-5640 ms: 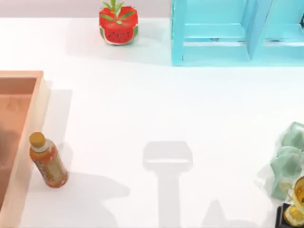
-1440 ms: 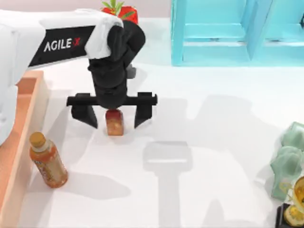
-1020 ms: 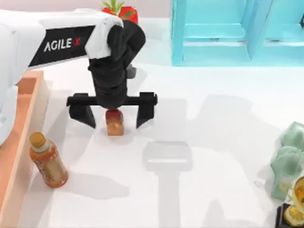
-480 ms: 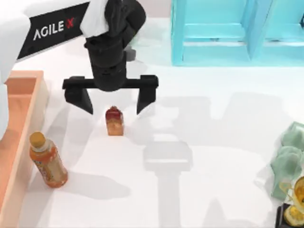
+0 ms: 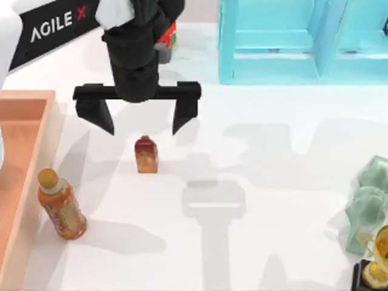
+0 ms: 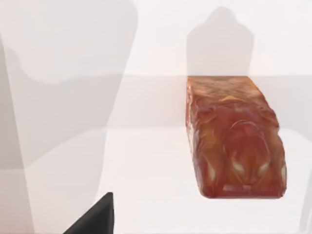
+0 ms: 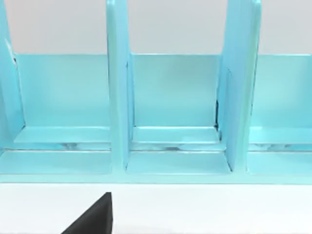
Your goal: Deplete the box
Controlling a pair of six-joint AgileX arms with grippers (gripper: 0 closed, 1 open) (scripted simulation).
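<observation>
Along the near edge of the worktop point(image 5: 260, 200), at the top view's right corner, a gold trophy point(image 5: 381, 254) stands beside a pale green crumpled object point(image 5: 367, 203). Toward the left, an orange bottle point(image 5: 60, 205) with a yellow cap stands just beside the outer wall of the box point(image 5: 42, 151); its label print is too small to read. The box lies at the left edge of the worktop, cut off by the frame, and the visible part of its floor is bare.

Nearer the middle, a small red-brown loaf-shaped item point(image 5: 146, 154) rests on the worktop, outside the box and well apart from the bottle. The left wrist view shows the same item point(image 6: 234, 144) standing upright with one black fingertip point(image 6: 95, 217) of the tool at the frame edge.

Above and beyond the item, the left tool point(image 5: 142, 121) hangs with its fingers spread wide and holding nothing. The arm casing reads "AGILE X". Compared with 0.5 s ago, the left tool has risen and drawn farther from the item, which has not moved.

At the far edge stand a watermelon-patterned pot point(image 5: 168, 35), partly hidden by the arm, and a light blue shelf unit point(image 5: 291, 42). The right wrist view faces that shelf unit point(image 7: 170, 112).
</observation>
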